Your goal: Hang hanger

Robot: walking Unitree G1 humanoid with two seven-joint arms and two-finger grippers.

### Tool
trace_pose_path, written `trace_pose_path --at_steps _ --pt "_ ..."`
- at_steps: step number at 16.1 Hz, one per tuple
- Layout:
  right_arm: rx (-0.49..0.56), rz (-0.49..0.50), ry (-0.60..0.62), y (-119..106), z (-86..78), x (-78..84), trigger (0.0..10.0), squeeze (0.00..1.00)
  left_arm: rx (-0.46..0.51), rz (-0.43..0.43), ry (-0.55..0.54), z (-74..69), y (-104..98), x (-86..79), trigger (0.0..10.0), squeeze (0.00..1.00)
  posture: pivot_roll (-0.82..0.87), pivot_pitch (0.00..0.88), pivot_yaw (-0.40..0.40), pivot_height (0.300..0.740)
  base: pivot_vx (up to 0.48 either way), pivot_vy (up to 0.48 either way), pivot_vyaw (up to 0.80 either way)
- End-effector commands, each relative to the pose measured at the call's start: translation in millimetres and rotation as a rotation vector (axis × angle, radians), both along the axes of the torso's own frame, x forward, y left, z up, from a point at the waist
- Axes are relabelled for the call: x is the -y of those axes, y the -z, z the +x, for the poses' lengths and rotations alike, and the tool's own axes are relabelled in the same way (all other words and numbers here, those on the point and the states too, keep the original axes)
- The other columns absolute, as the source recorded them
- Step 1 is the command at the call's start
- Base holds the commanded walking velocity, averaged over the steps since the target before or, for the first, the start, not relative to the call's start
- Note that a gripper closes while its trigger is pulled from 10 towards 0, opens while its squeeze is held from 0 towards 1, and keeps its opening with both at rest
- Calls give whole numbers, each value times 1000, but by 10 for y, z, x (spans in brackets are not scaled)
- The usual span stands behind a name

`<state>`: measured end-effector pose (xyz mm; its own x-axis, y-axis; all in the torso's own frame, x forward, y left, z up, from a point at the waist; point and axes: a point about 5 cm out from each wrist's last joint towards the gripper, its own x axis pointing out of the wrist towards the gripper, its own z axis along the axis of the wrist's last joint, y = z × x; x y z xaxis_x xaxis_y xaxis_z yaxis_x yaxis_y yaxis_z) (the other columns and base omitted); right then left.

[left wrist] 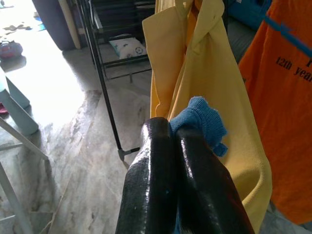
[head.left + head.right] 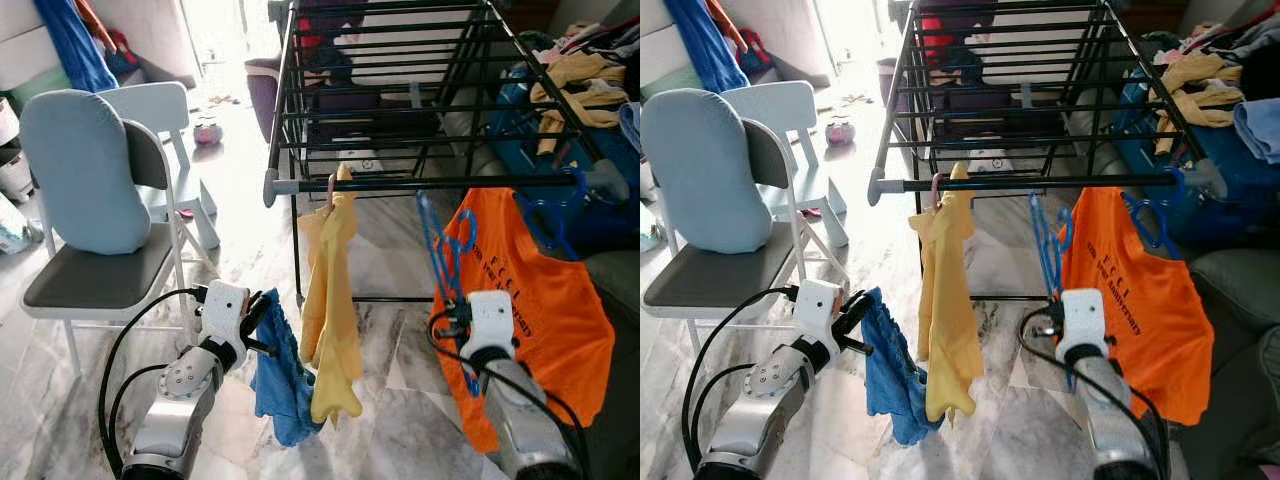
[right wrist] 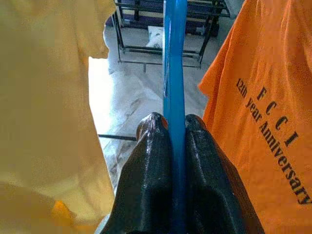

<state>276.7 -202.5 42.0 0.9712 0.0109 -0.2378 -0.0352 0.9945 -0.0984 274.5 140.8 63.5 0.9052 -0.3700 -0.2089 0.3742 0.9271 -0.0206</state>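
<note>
A black drying rack [image 2: 420,182] stands before me. From its front rail hang a yellow shirt [image 2: 332,300] and an orange shirt [image 2: 540,300] on a blue hanger. My right gripper [image 2: 452,312] is shut on an empty blue hanger [image 3: 174,73], held upright between the two shirts with its top near the rail. My left gripper [image 2: 255,325] is low, left of the yellow shirt, shut on a blue cloth [image 2: 280,375] that dangles toward the floor. In the left wrist view the blue cloth [image 1: 202,119] pokes out between the closed fingers [image 1: 156,185].
A grey folding chair [image 2: 95,275] with a pale blue cushion [image 2: 80,170] stands to the left, a white chair [image 2: 165,110] behind it. A pile of clothes [image 2: 575,85] lies on a blue case at the right. The floor is marble.
</note>
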Motion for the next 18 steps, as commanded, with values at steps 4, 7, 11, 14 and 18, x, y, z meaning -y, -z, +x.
trace_pose_path --at_steps 4,7,11,14,18 --pt "22 11 27 -124 50 -11 10000 0 13 12 -8 -6 3 5 10000 0 -100 0 31 740 0 0 0" --pt "14 12 18 -139 57 -2 10000 0 10 10 -13 -6 16 9 10000 0 -106 0 27 740 0 0 0" --pt "-2 16 20 -136 47 6 10000 0 15 10 -19 9 1 5 10000 0 -104 0 19 740 0 0 0" --pt "-7 13 10 -148 82 -8 10000 0 15 9 -27 2 1 4 10000 0 -101 0 17 740 0 0 0" --pt "-3 12 11 -169 108 4 10000 0 13 8 -28 -10 9 11 10000 0 -101 0 17 740 0 0 0"
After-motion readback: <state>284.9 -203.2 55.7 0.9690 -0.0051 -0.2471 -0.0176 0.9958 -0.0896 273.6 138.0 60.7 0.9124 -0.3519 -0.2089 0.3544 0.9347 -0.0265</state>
